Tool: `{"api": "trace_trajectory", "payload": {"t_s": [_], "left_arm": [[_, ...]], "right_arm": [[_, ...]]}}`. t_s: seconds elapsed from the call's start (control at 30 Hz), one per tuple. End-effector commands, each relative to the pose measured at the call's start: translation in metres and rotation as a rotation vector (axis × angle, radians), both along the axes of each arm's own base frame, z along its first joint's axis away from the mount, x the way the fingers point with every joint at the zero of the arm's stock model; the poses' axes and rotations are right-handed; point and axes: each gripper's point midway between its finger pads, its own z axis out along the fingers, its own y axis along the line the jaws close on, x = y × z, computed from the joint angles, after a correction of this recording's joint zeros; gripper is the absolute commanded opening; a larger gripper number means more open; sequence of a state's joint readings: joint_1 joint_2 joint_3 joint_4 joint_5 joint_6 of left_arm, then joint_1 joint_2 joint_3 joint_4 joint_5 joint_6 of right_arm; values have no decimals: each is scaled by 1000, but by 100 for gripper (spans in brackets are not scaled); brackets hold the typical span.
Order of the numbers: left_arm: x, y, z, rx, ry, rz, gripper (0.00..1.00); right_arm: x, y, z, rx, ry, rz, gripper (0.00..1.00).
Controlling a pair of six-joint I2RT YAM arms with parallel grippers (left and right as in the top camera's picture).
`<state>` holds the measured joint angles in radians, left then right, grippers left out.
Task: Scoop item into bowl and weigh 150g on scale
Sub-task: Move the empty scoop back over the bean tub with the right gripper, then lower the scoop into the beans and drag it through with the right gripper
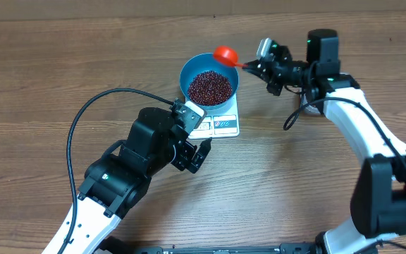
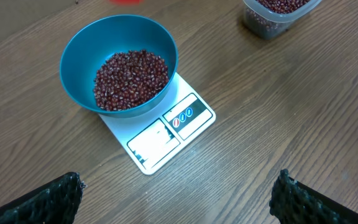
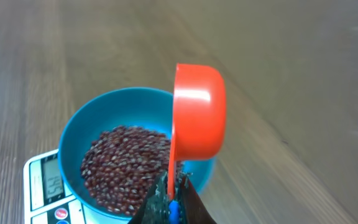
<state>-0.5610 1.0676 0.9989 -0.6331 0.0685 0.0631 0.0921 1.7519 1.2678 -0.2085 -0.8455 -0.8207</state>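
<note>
Now the right gripper (image 3: 169, 208) is clamped tight on the thin handle of the orange scoop (image 3: 197, 112). The scoop is tipped on its side just above the rim of the blue bowl (image 1: 187, 73). The beans (image 1: 210, 86) lie heaped inside the bowl, which sits on the white scale (image 1: 224, 125). The left gripper (image 2: 179, 179) is on the bowl's display side, jaws spread wide, holding nothing. A clear tub (image 2: 278, 15) of beans stands apart from the bowl.
</note>
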Motion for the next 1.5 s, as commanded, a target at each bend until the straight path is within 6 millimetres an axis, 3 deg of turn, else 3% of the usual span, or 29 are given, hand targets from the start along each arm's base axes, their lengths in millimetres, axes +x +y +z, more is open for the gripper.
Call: {"api": "trace_trajectory", "payload": {"t_s": [0.0,0.23,0.4,0.53,0.87,1.0,1.2,1.47], "left_arm": [[0,0,-5,13,5,-15,99],[0,0,-5,13,5,-15,99],[0,0,-5,13,5,-15,100],[0,0,-5,13,5,-15,99],[0,0,-5,13,5,-15,99],[0,0,-5,13,5,-16,99],[0,0,-5,13,5,-15,99],[0,0,-5,13,5,-15,99]], "right_arm": [[4,-38,51,35,8,-218,4],[-4,-110,60,16,134,-545,4],[-13,-164,42,0,275,-797,4],[-30,-189,20,-34,392,-887,4],[-66,-232,-15,-180,558,-1065,4],[-74,-239,-21,-225,587,-1099,4],[-70,-239,-33,-232,610,-1094,4],[-60,-239,-70,-250,698,-1072,4]]}}
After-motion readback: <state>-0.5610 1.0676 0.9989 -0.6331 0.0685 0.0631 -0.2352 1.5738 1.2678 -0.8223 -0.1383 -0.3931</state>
